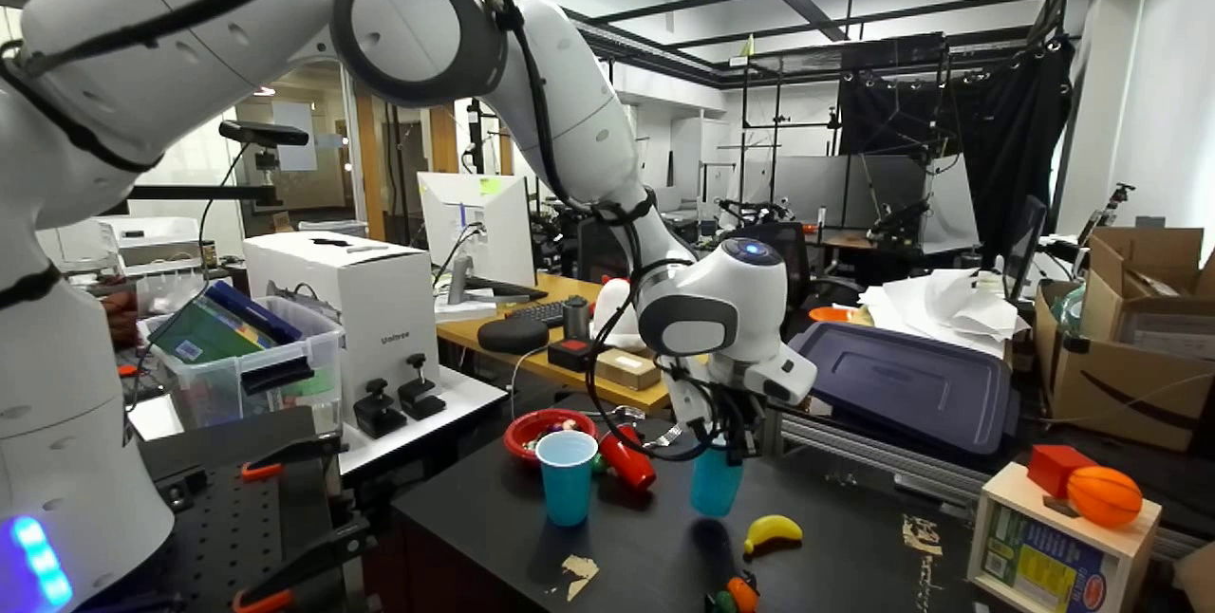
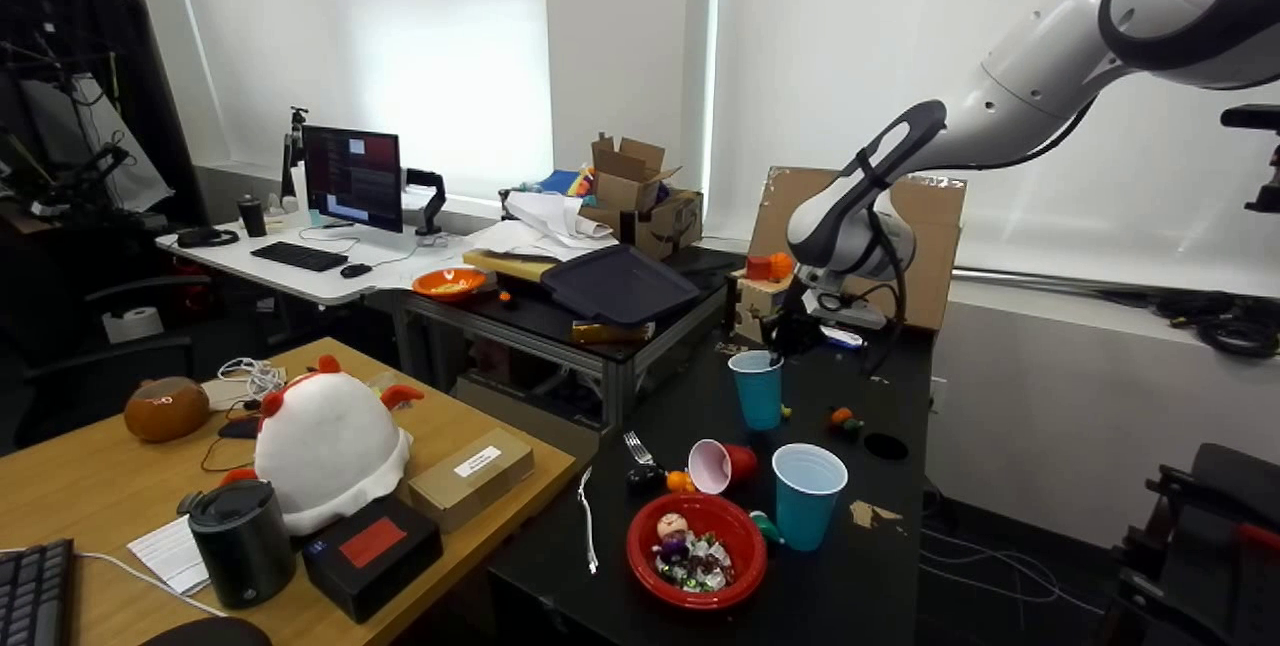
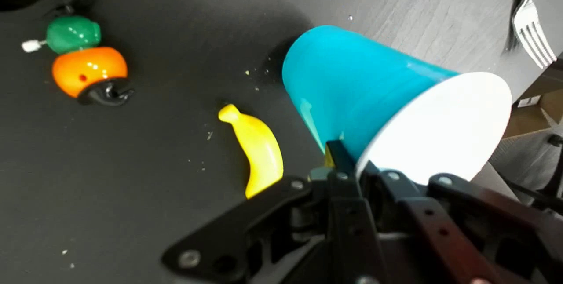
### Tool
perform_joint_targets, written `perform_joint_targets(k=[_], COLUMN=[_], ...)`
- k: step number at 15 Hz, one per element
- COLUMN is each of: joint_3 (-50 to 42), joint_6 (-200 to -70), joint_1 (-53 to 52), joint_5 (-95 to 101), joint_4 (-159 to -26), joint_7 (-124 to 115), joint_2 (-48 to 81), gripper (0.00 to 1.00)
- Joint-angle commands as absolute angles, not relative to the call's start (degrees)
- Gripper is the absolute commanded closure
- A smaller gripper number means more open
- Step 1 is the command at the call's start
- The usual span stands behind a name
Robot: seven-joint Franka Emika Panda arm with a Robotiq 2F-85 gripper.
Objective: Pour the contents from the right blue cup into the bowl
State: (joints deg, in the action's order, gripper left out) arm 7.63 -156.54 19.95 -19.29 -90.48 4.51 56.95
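The right blue cup (image 1: 715, 487) is held by its rim in my gripper (image 3: 355, 163), with one finger inside the wall and one outside. The wrist view shows its white interior (image 3: 444, 125), too bright to make out any contents. A dark shadow beneath it in an exterior view suggests the cup hangs slightly above the black table, roughly upright. Also at the cup's rim in an exterior view is the gripper (image 2: 778, 351). The shallow red bowl (image 2: 640, 566) stands on the same table and holds clear gem-like pieces and small toys; part of the bowl (image 1: 515, 442) is hidden behind another cup.
A lighter blue cup (image 2: 805, 516) stands beside the bowl. Between bowl and held cup, a red cup (image 1: 631, 463) lies on its side. Near the held cup are a yellow banana (image 3: 259, 154), an orange toy (image 3: 90, 71) and a fork (image 3: 530, 24). A wooden box (image 1: 997, 551) stands farther off.
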Motion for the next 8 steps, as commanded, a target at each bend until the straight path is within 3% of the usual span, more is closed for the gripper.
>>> perform_joint_targets(k=[1, 8], joint_3=[9.94, 13.08], joint_6=[-162.55, -166.95], joint_1=[21.0, 21.81], joint_5=[-19.78, -19.19], joint_4=[-91.75, -91.69], joint_7=[7.35, 7.25], joint_2=[56.18, 57.84], gripper=[0.99, 0.99])
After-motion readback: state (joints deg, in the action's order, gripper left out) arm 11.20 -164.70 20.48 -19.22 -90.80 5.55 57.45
